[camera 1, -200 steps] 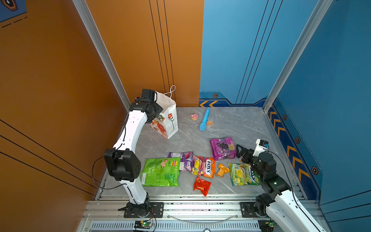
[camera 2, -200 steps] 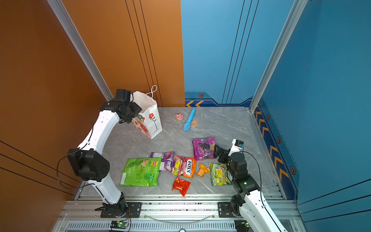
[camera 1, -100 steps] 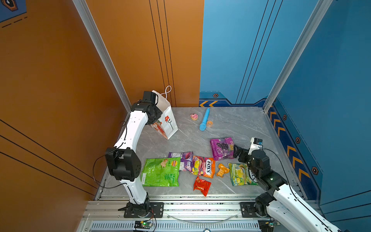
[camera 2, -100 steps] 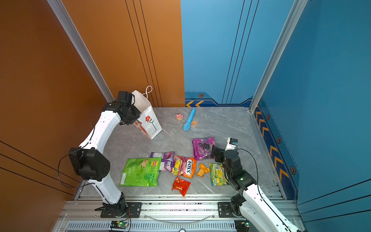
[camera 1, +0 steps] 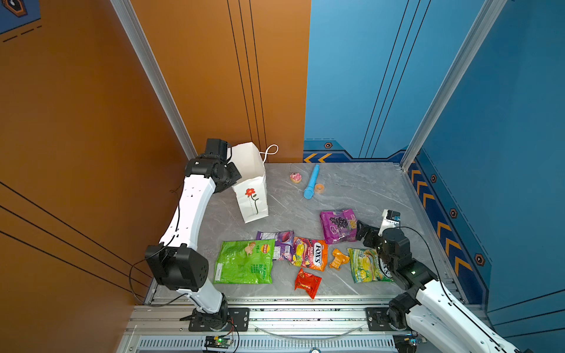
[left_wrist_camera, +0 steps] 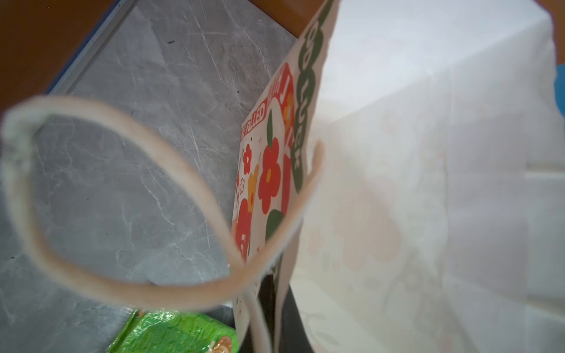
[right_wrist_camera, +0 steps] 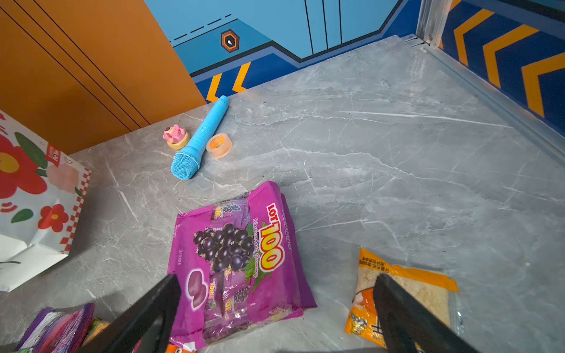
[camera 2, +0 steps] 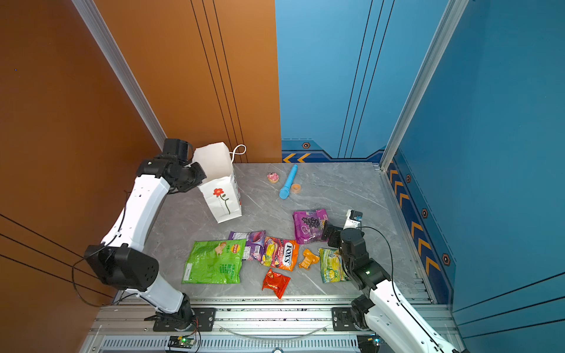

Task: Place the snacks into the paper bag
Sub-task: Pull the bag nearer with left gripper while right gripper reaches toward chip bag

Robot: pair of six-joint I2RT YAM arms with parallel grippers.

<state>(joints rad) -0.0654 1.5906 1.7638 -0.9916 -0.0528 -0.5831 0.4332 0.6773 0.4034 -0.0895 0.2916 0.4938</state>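
Pinching the left rim of the paper bag [camera 1: 252, 195] with the left gripper [camera 1: 234, 177], jaws closed on the paper; bag standing slightly tilted, mouth open, at the rear left of the marble tabletop [camera 1: 351, 189]. Hovering the right gripper [right_wrist_camera: 275, 305], jaws spread wide and gripping nothing, over the near edge of the purple LOT 100 gummy packet [right_wrist_camera: 238, 253]. Lying flat outside the bag along the front: green chip bag [camera 1: 244, 266], orange FOX'S bag [camera 1: 310, 253], red packet [camera 1: 307, 282], green FOX'S bag [camera 1: 368, 269].
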